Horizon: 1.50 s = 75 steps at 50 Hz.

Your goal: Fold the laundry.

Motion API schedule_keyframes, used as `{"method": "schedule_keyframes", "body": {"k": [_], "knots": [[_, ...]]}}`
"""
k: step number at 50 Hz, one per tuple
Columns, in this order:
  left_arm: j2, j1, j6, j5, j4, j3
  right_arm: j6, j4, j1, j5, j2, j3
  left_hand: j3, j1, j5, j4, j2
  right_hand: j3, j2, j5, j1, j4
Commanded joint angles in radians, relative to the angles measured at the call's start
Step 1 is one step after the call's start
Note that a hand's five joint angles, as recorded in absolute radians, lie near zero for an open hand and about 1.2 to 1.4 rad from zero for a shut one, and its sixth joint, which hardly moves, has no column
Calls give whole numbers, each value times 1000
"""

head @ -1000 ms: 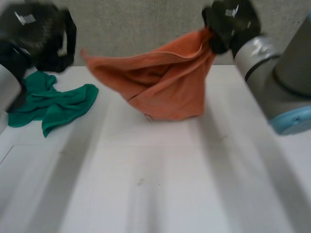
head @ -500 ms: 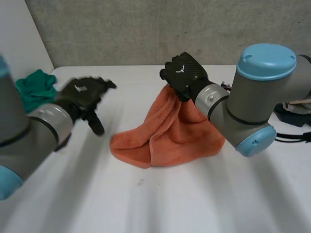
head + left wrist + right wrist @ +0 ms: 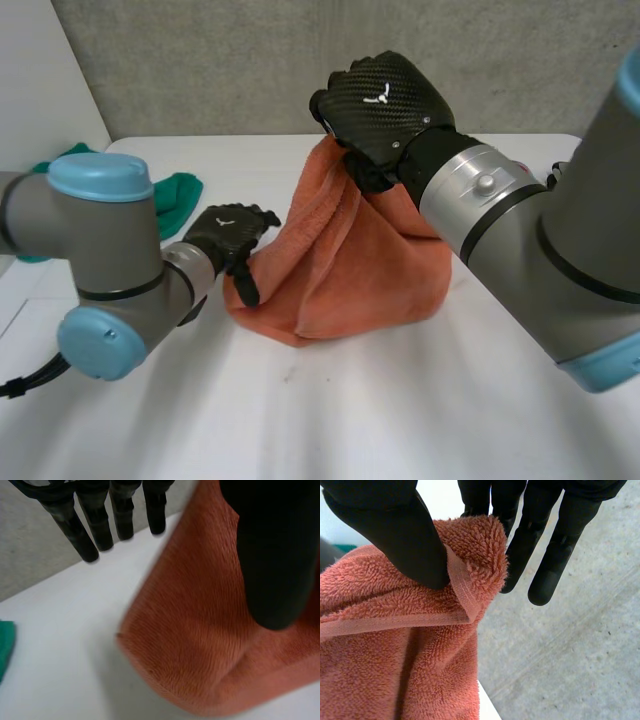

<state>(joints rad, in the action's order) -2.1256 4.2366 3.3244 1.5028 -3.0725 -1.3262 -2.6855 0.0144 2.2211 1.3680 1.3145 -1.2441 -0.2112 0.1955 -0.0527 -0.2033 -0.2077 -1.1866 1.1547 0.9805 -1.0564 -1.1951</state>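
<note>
The right hand [image 3: 385, 105], a white three-pronged mark on its back, pinches the top of the towel [image 3: 350, 260] between thumb and fingers; the towel's lower end rests on the table [image 3: 350, 420]. The left hand [image 3: 232, 238], fingers straight and empty, is beside its lower edge, with a green cloth [image 3: 180, 190] farther left.

Note that the grey left arm [image 3: 95, 235] covers most of the crumpled green cloth [image 3: 180, 190] in the head view. In the left wrist view, the view's edge cuts it to a sliver. The black right hand [image 3: 385, 105] conceals the pinched top of the orange terry towel [image 3: 350, 260]. You cannot confirm whether the black left hand [image 3: 228, 232] touches the towel's lower edge. In the left wrist view, its thumb masks part of the towel.
</note>
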Motion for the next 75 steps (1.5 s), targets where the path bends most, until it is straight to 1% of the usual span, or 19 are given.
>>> {"method": "schedule_keyframes", "body": {"k": [1,2,7,12,20,24,28,35,36,40,43,47,51,56,59,63,66,71,75], "knots": [[-106,-41,24,-42,107,120,-37,-21,2,-3,63,-6,-1083,1099,-1067,-1091,-1086,-210,242,241,-340,-201],[-100,-43,24,-44,121,125,-37,-22,-1,-3,63,-8,-1184,1200,-1168,-1192,-1188,-210,242,241,-340,-201],[-19,-18,20,5,132,122,-14,-25,-61,-10,28,-32,-1185,1201,-1169,-1193,-1189,-210,242,241,-340,-201],[186,22,17,73,100,62,85,-73,-136,-3,-69,-34,-1185,1201,-1169,-1193,-1189,-210,242,241,-340,-201],[394,22,23,-9,130,-30,167,-96,-207,103,-118,37,-1185,1201,-1169,-1193,-1189,-210,242,241,-340,-201],[449,3,24,-30,140,-60,158,7,-209,126,-110,80,-1185,1201,-1169,-1193,-1189,-210,242,241,-340,-201],[472,-12,26,-18,138,-87,136,179,-178,79,-112,74,-1185,1201,-1169,-1193,-1189,-210,242,241,-340,-201],[460,11,53,68,130,-120,95,348,-81,-127,-210,-3,-1185,1201,-1169,-1193,-1189,-206,238,238,-337,-198],[458,22,56,85,130,-128,95,339,-68,-159,-245,-15,-1185,1201,-1169,-1193,-1189,282,-250,-250,152,290],[461,43,66,93,127,-146,99,282,-57,-146,-306,-20,-1185,1201,-1169,-1193,-1189,1012,-980,-980,882,1021],[463,62,67,86,126,-154,85,228,-67,-81,-305,-8,-1185,1201,-1169,-1193,-1189,1012,-980,-980,882,1021],[472,91,70,63,129,-165,-28,104,-95,106,-258,5,-1185,1201,-1169,-1193,-1189,1012,-980,-980,882,1021],[475,101,69,47,129,-165,-166,-9,-118,184,-210,-18,-1185,1201,-1169,-1193,-1189,1012,-980,-980,882,1021],[477,108,66,42,130,-165,-319,-177,-138,165,-167,-90,-1185,1201,-1169,-1193,-1189,998,-966,-966,867,1006],[477,112,63,37,130,-166,-379,-250,-133,123,-169,-158,-1185,1201,-1169,-1193,-1189,875,-843,-843,745,883],[481,114,61,37,127,-169,-364,-196,-101,73,-191,-259,-1185,1201,-1169,-1193,-1189,713,-681,-681,583,721],[483,114,61,36,126,-169,-341,-114,-83,72,-211,-305,-1185,1201,-1169,-1193,-1189,710,-678,-678,579,718],[489,114,61,28,124,-169,-326,68,-25,121,-273,-334,-1185,1201,-1169,-1193,-1189,710,-678,-678,579,718],[495,115,61,27,124,-169,-320,134,20,183,-322,-310,-1185,1201,-1169,-1193,-1189,683,-652,-652,553,692]]}}
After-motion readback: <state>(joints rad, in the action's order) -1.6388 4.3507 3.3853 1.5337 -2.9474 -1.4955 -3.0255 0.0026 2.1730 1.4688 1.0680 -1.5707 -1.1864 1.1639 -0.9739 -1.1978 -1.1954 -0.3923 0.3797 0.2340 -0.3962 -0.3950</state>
